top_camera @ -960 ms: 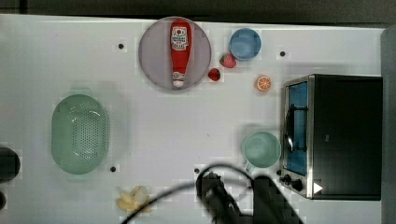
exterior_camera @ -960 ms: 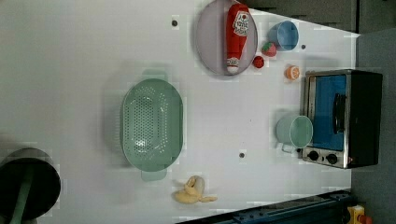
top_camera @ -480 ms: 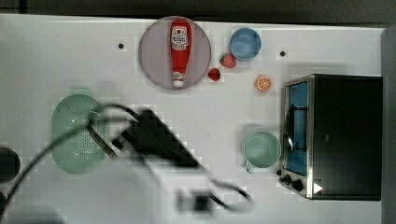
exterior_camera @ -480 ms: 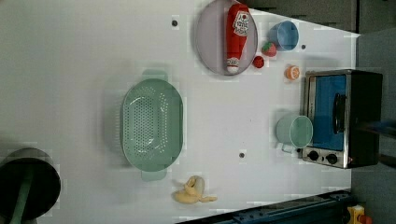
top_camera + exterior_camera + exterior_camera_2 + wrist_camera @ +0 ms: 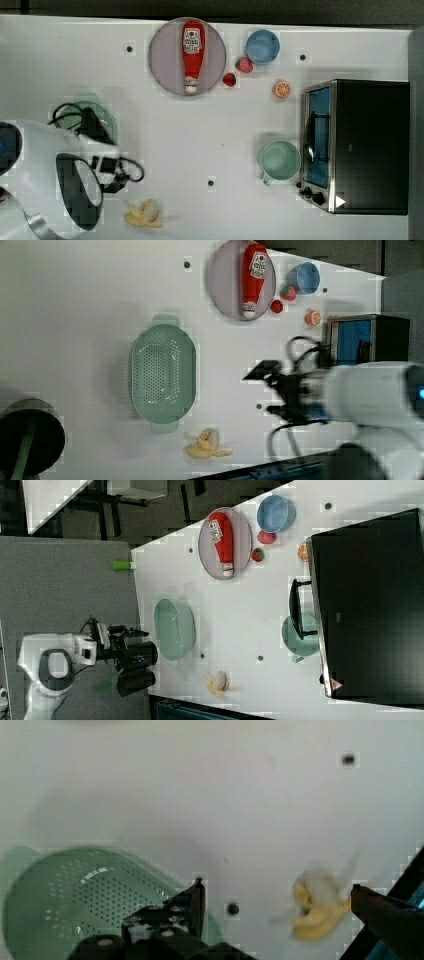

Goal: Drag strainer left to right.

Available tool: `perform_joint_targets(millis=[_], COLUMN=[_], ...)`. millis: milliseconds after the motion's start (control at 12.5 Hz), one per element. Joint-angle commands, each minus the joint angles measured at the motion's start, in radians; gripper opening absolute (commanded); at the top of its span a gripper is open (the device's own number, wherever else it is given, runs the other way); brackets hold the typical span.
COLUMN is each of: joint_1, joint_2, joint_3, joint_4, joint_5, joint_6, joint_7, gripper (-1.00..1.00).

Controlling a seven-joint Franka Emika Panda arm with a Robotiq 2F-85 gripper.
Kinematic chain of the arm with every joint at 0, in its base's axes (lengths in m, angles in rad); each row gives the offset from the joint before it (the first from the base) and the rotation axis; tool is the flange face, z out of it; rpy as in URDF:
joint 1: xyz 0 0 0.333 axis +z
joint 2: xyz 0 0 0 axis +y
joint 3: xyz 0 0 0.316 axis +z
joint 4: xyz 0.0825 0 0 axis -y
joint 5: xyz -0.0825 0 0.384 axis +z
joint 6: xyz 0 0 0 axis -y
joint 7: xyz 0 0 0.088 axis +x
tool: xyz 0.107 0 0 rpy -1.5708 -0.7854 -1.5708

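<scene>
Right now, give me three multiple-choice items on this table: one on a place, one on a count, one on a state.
1. What lies on the plate? A banana B ketchup bottle C orange
2. How many strawberries? A two B four C none
3. What is in the strainer? A a mug B a strawberry C nothing

Answers: 1 B, the ketchup bottle lies across the plate. 2 A, two strawberries sit beside the plate. 3 C, the left view shows its holed bottom bare.

ketchup bottle [image 5: 192, 54] on plate [image 5: 162, 60] | mug [image 5: 280, 159] beside toaster oven [image 5: 367, 145] | banana [image 5: 144, 214]
</scene>
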Motion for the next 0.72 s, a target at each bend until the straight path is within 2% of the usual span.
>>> perform_joint_targets(millis=[80, 400, 720], joint_1=[-0.002, 0.01, 0.016], joint_2=[0.036, 0.242, 0.433], joint_3=[0.055, 0.079, 0.056], joint_4=[0.045, 0.039, 0.038], joint_5=[-0.022, -0.027, -0.087], joint_6=[0.117, 0.299, 0.49], joint_7=[0.373, 0.568, 0.613], gripper=[1.0, 1.0, 1.0])
